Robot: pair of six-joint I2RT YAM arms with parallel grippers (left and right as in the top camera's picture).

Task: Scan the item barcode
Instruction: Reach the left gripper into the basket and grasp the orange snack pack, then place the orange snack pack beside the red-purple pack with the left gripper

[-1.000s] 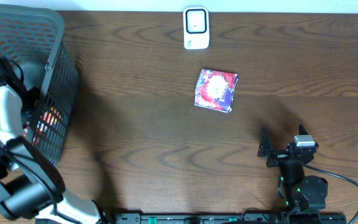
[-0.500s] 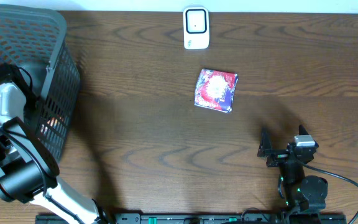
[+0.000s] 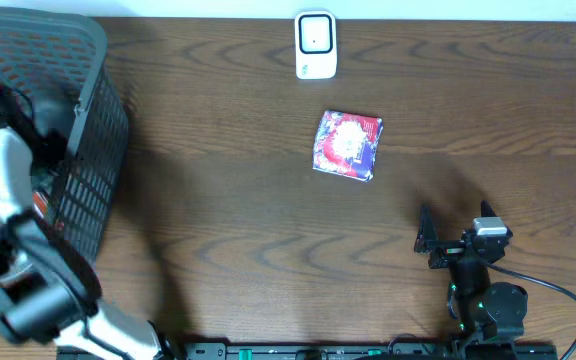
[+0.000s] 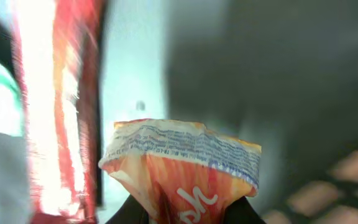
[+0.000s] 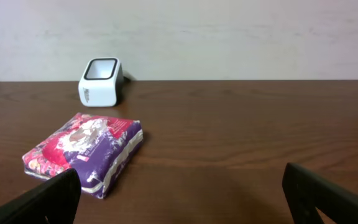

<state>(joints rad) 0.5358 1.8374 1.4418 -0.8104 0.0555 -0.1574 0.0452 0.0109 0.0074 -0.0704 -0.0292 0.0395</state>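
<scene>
Orange packet [image 4: 182, 165] is seen pinched by left gripper [image 4: 188, 210] inside basket [image 3: 103, 150]; right gripper [image 5: 179, 186] is held wide, empty.

On the table [image 3: 218, 220], the basket [image 3: 93, 70] sits left, pouch [image 4: 179, 168] inside — scanner [image 3: 315, 45] at the back, packet [image 3: 348, 145] before it.

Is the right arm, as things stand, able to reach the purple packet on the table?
Probably yes. The right hand is open and faces the packet, and only bare table lies between them.
</scene>
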